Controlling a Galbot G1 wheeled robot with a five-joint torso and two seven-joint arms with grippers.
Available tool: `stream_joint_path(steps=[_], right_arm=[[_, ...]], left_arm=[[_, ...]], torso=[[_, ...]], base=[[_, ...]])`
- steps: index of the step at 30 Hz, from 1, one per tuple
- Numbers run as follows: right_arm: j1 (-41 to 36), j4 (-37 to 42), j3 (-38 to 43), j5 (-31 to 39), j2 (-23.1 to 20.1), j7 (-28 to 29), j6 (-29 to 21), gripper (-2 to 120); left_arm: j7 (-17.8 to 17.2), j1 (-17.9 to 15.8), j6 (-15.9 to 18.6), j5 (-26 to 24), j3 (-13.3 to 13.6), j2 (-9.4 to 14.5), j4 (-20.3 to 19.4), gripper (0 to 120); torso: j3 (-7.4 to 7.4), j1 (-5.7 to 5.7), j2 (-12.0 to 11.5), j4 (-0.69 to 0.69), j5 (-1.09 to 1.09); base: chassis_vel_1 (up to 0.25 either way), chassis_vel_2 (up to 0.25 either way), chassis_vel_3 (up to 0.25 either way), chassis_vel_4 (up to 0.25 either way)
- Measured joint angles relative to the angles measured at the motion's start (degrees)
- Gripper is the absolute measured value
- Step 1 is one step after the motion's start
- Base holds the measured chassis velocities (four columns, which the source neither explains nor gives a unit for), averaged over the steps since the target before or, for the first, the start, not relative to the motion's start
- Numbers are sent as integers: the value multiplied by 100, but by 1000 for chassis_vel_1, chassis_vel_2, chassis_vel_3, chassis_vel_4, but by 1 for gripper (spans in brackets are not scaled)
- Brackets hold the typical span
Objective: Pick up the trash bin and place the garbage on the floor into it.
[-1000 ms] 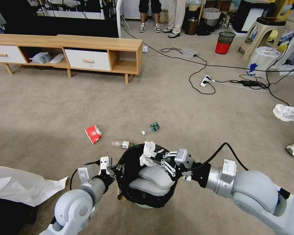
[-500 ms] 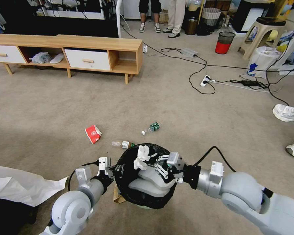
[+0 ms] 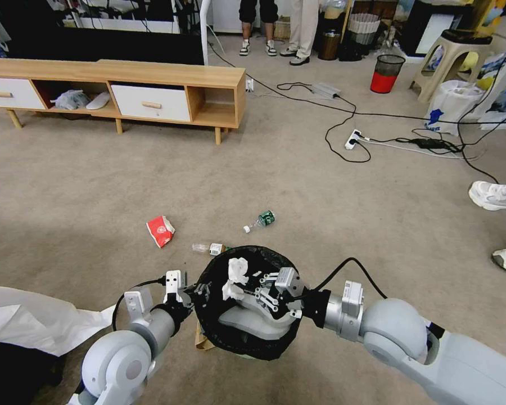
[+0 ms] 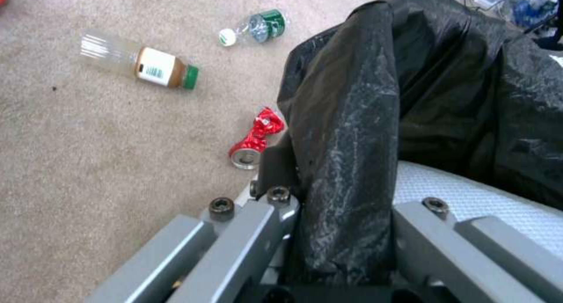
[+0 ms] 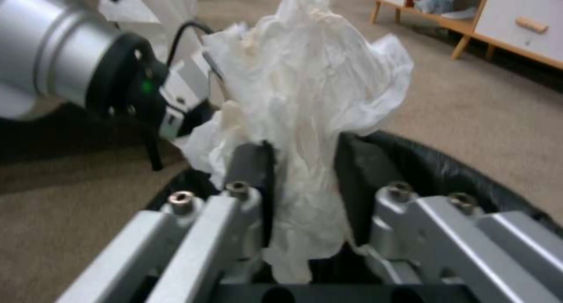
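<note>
- Since a second ago the right pincer [image 3: 247, 288] has carried its crumpled white tissue [image 3: 233, 277] from the far rim of the trash bin [image 3: 244, 337] inward over the mouth; the wad now hangs above the black liner, so this piece of garbage looks close to being dropped in.
- In the right wrist view the two fingers [image 5: 249, 171] are easing apart on the tissue [image 5: 305, 114], which stands up between them and spills out above the tips; the bin's black rim [image 5: 446, 171] curves just beyond them.
- The left pincer [image 3: 199, 292] sits at the bin's near-left rim, as it did a second ago. The left wrist view shows its fingers [image 4: 276, 171] clamped on a fold of the black liner [image 4: 352, 140] and the rim under it, holding the bin [image 4: 469, 193] off the floor [image 3: 320, 191].
- A brown paper bag [image 3: 201, 337] peeks out below the bin, just beside the left pincer.
- Just past the left pincer, a crushed red can [image 4: 255, 138] lies on the carpet.
- A little beyond the bin's far rim lies a clear bottle with a brown label [image 3: 211, 248]; farther still a green-labelled bottle [image 3: 260, 220], and off to the left a red-white packet [image 3: 160, 230].
- These pieces are still to be collected, so the task seems well short of finished.
</note>
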Motion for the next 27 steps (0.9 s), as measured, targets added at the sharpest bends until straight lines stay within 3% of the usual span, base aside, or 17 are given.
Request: stream_joint_path(steps=[6,8,10,11,19,27], right_arm=[[-41,-121,-21,-54,27,-9,32,51],[-52,-189,-45,-96,37,-14,59,64],[-57,-203,-47,-101,37,-15,64,65],[-66,-228,-49,-106,30,-16,73,74],[-88,-298,-43,-129,24,-16,94,98],[-86,-329,-63,-60,109,33,81,100]], left_arm=[[0,18,-4,-36,-22,22,-43,0],[-1,46,-5,-52,-34,53,-85,0],[-5,53,-5,-61,-41,59,-95,0],[-6,68,-5,-79,-64,75,-112,0],[56,154,-7,-88,-148,115,-133,0],[87,209,-18,-91,-169,116,-145,0]], torso=[[0,0,0,0,0],[0,0,0,0,0],[0,0,0,0,0],[0,0,0,0,0],[0,0,0,0,0],[0,0,0,0,0]], base=[[0,0,0,0],[0,0,0,0],[0,0,0,0],[0,0,0,0],[0,0,0,0],[0,0,0,0]])
